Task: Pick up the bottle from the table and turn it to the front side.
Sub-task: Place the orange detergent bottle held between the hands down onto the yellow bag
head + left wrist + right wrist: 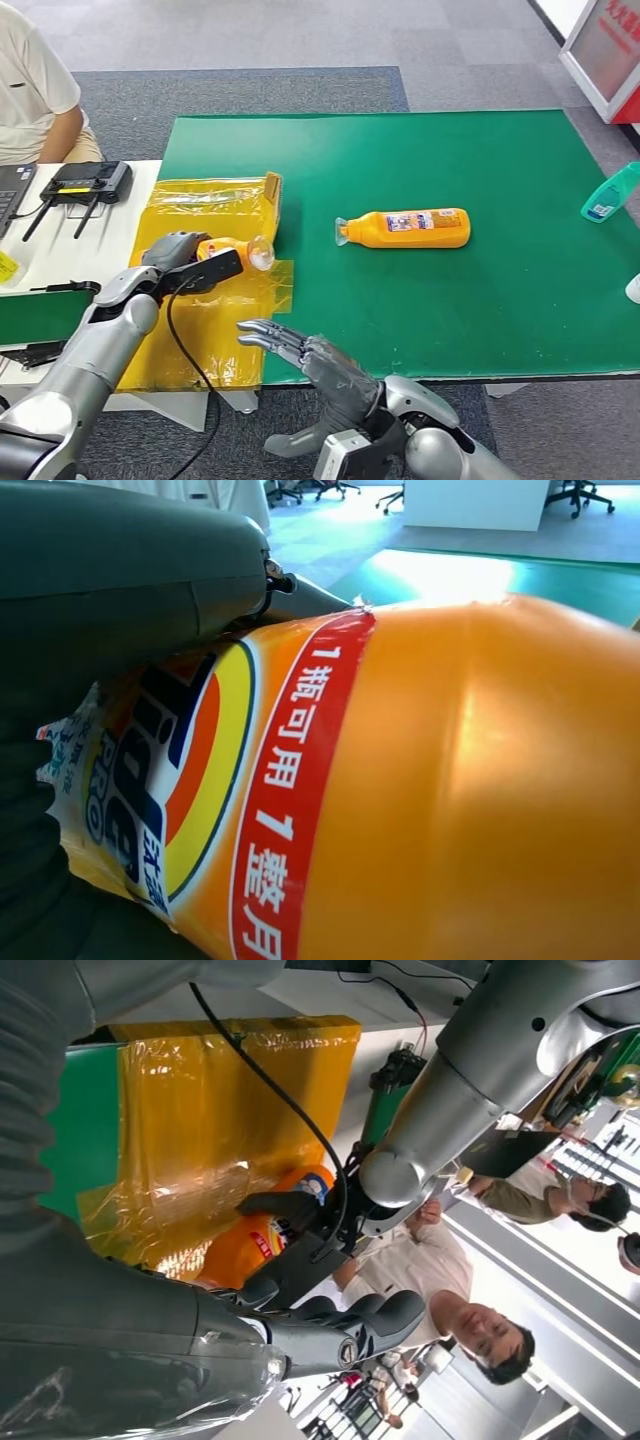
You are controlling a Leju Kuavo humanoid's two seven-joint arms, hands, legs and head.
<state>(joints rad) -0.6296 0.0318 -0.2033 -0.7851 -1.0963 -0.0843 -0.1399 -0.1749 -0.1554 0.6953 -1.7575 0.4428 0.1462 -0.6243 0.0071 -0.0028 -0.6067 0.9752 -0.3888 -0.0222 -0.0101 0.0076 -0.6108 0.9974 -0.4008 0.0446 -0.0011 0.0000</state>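
Note:
My left hand [185,262] grips an orange detergent bottle [235,250] lying sideways just above the yellow plastic tray [219,200], its clear cap pointing right. Up close, the left wrist view has the bottle [453,780] with its colourful label facing the camera and my left hand [113,590] wrapped over it. A second orange bottle [407,228] lies on its side on the green mat [453,320], cap to the left. My right hand [290,345] hovers at the table's near edge, fingers stretched out and holding nothing. From the right wrist, the held bottle [264,1235] sits beyond my right hand [324,1325].
A teal bottle [610,193] lies at the mat's right edge, with a white object [634,288] below it. A black device with antennas [87,182] sits on the white table at left. A person [34,80] sits at the far left.

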